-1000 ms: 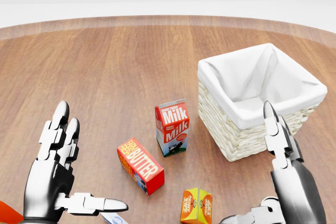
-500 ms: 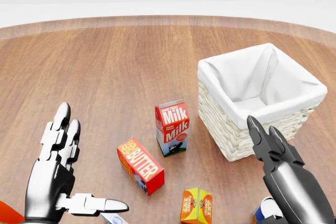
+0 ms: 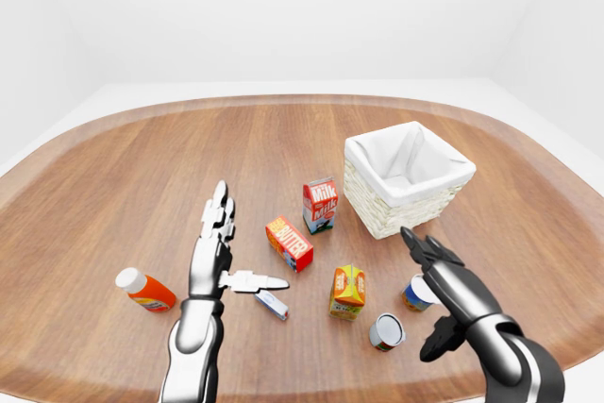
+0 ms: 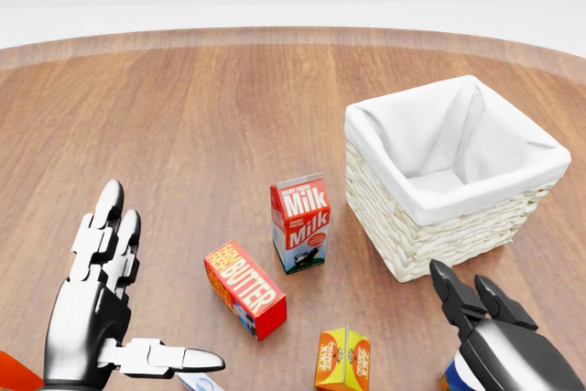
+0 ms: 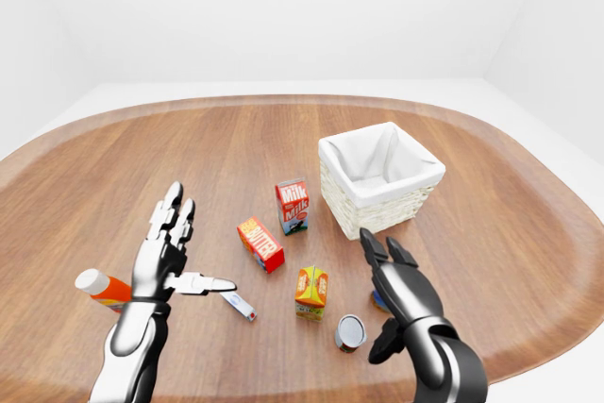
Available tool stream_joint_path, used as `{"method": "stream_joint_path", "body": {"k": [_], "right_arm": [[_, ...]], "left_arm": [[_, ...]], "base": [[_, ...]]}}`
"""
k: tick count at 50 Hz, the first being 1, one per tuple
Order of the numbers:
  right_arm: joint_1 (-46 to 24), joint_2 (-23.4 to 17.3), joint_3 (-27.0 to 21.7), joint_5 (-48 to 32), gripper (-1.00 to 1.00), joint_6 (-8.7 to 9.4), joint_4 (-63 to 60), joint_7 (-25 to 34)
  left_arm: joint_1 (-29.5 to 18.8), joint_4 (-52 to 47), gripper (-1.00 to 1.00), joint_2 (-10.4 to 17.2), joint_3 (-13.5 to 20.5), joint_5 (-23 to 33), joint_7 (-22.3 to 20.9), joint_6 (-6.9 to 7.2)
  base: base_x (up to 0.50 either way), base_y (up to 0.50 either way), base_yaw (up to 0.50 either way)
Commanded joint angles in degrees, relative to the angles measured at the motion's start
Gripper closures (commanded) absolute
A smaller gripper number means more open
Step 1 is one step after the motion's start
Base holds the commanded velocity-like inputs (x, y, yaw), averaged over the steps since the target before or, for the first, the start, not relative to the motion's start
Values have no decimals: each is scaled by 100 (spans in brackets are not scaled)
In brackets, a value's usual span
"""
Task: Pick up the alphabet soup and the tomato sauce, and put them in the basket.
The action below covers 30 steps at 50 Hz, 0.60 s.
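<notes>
Fingers spread wide on both hands, left hand [image 3: 215, 250] & right hand [image 3: 442, 276], nothing held. Basket [image 3: 408, 178] empty; both cans [image 3: 386, 331] unpicked.

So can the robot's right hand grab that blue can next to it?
Probably yes. The right hand is open and hangs right over the blue can, with nothing between them. The silver-topped can and the orange carton stand off to the left in the left-eye view, out of the way.
</notes>
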Motion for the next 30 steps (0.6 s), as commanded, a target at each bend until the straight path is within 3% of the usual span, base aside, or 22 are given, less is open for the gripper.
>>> {"method": "stream_joint_path", "body": {"k": [1, 25, 30], "right_arm": [[53, 73, -204, -449, -100, -106, -178, 0], [-236, 6, -324, -1293, -100, -152, 113, 0], [-354, -45, -160, -1472, -100, -33, 482, 0]], "left_arm": [[-65, 34, -100, -28, 65, 120, 164, 0], [-86, 83, -100, -26, 78, 123, 175, 0], [-64, -57, -100, -27, 66, 146, 182, 0]], "base": [[0, 0, 0], [0, 0, 0], [0, 0, 0]]}}
